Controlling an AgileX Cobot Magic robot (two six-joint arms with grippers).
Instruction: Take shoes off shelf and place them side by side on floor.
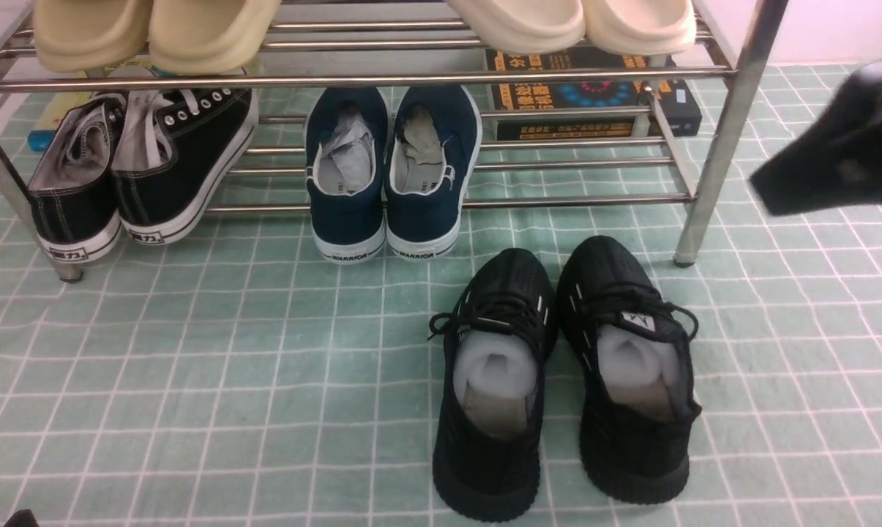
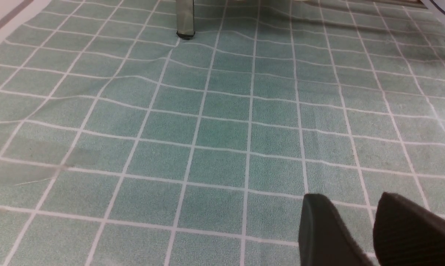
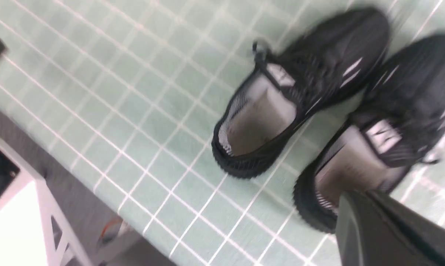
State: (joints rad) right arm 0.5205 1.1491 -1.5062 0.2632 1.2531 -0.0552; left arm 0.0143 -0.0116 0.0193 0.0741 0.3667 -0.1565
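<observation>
The two black knit shoes stand side by side on the teal grid floor (image 1: pixel 192 351), toes toward the shelf (image 1: pixel 353 79): the left shoe (image 1: pixel 501 293) and the right shoe (image 1: pixel 616 272). The right wrist view shows both from above, one shoe (image 3: pixel 318 66) beside the other shoe (image 3: pixel 410 92). My right gripper (image 1: pixel 770 192) hangs blurred in the air to the right of the shelf leg, shut and empty, well above the shoes; its tip (image 3: pixel 355 197) shows over one heel. My left gripper (image 2: pixel 349 201) is open over bare floor, nothing between its fingers.
On the shelf's lower tier sit black canvas sneakers (image 1: pixel 148 161) at the left and navy sneakers (image 1: pixel 393 183) in the middle. Cream slippers (image 1: pixel 155 29) lie on the upper tier. A dark printed box (image 1: pixel 594 95) lies behind. A white frame (image 3: pixel 23 207) stands beyond the sheet's edge.
</observation>
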